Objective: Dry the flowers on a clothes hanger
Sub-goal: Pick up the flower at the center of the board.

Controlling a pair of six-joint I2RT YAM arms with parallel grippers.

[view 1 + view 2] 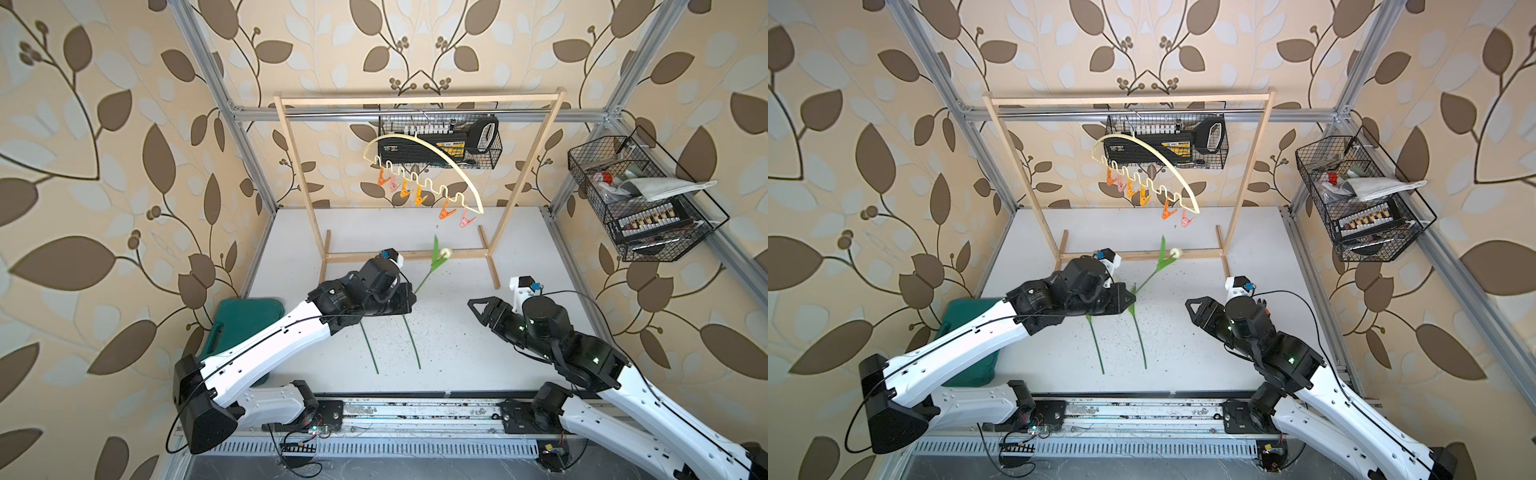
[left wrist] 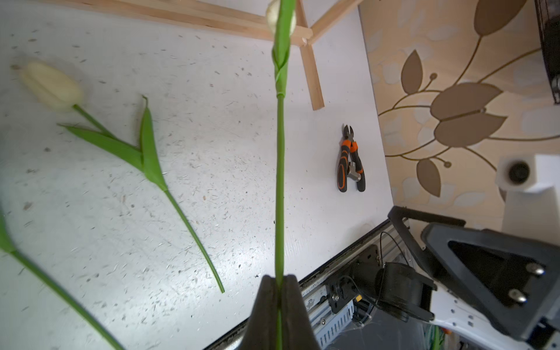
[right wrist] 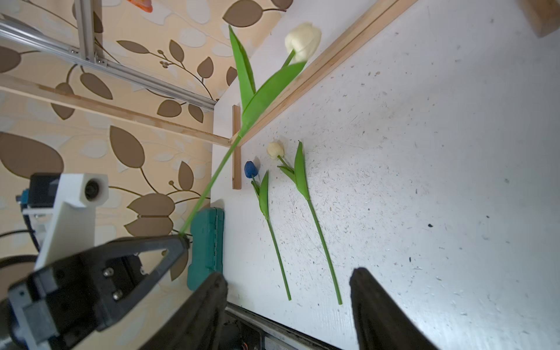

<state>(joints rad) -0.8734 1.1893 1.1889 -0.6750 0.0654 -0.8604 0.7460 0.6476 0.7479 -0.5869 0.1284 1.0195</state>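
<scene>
- We are clamping the left hand (image 2: 278, 281) fully shut on the lower stem of the cream tulip (image 2: 279, 181). The stem is running straight out past the fingertips, and the leaves and head are riding at its far end, up off the table (image 2: 121, 197).
- The right hand (image 3: 288, 277) is standing well open with nothing between its fingers. It is off to the side of the left hand and clear of the stem.
- The clothes hanger (image 1: 422, 183) is hanging from the wooden rack (image 1: 415, 99), above and beyond the held flower's head. The pink peg (image 1: 467, 220) at its low end looks nearest the head, though we cannot judge the gap in depth from these views.
- We are gripping close to the stem's end, so we judge the long free length is likely to sway. We are favouring a slow, level carry that keeps the stem in line with the fingertips.
- As we see it, a peg needs pinching open before the stem can go in. The empty right hand is the one free for that, while the left hand feeds the stem.
- The blue tulip (image 3: 251, 169) and the other cream tulip (image 3: 275, 150) are lying side by side on the table beneath the left hand. We are minding that the arm does not sweep them.
</scene>
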